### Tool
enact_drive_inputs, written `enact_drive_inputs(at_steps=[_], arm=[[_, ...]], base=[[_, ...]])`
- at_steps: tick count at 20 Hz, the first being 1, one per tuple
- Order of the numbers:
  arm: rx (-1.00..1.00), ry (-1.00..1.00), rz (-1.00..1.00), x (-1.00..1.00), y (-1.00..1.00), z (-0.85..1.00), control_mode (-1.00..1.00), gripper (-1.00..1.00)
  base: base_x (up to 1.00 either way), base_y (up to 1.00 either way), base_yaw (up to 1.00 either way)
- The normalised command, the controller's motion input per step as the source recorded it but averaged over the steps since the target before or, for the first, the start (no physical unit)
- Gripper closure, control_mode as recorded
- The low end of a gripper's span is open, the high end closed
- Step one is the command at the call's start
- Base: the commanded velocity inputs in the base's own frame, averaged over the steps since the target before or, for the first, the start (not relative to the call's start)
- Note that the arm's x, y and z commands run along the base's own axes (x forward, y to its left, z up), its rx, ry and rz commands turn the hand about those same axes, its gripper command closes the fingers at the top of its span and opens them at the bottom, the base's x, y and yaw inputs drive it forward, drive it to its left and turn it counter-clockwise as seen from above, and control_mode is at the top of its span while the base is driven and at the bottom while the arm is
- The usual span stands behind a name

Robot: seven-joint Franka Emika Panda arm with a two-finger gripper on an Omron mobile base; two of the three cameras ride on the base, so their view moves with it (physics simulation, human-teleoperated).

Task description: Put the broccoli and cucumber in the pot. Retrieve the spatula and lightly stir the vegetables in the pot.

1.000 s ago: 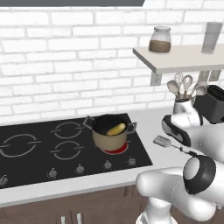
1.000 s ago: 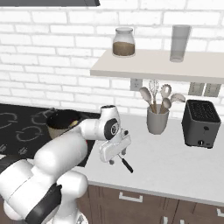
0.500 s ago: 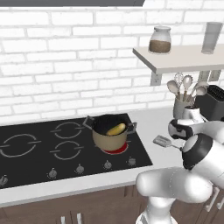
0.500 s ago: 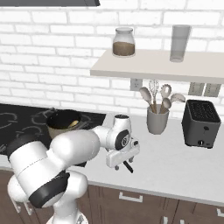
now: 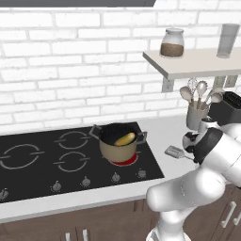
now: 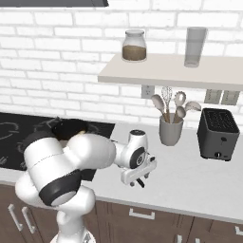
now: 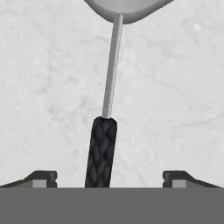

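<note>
The spatula lies flat on the white counter right of the stove, with its grey blade [image 5: 174,151] toward the pot. In the hand view its black handle [image 7: 101,153] runs up from between my fingertips into a thin metal shaft [image 7: 112,65]. My gripper [image 7: 109,179] is open and straddles the handle just above the counter, one fingertip [image 7: 42,178] on each side and apart from it. From the right base view the gripper [image 6: 140,179] points down at the counter. The tan pot [image 5: 120,145] stands on a glowing burner with the yellow-green cucumber [image 5: 125,139] inside.
A grey utensil cup [image 6: 171,131] and a dark toaster [image 6: 218,134] stand at the back of the counter. A shelf [image 6: 175,73] above them holds a jar [image 6: 134,46] and a glass [image 6: 195,46]. The black stovetop [image 5: 42,162] stretches left of the pot.
My arm has folded round and the hand has shifted right and down over the spatula's handle. The spatula, pot and cucumber have stayed put.
</note>
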Motion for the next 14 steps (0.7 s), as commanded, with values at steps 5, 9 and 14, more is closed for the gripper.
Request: enact_drive_inputs(at_steps=[5,9,14], arm=[[0.0,-0.03,-0.02,0.0,-0.02,-0.22,-1.0,-1.0],[0.0,-0.01,-0.07,0.0,-0.04,-0.14,-1.0,-1.0],[-0.03,-0.04,-0.05,-0.15,0.0,-0.4,-1.0,1.0]], base=[[0.0,0.0,0.0],[0.0,0.0,0.0],[0.0,0.0,0.0]])
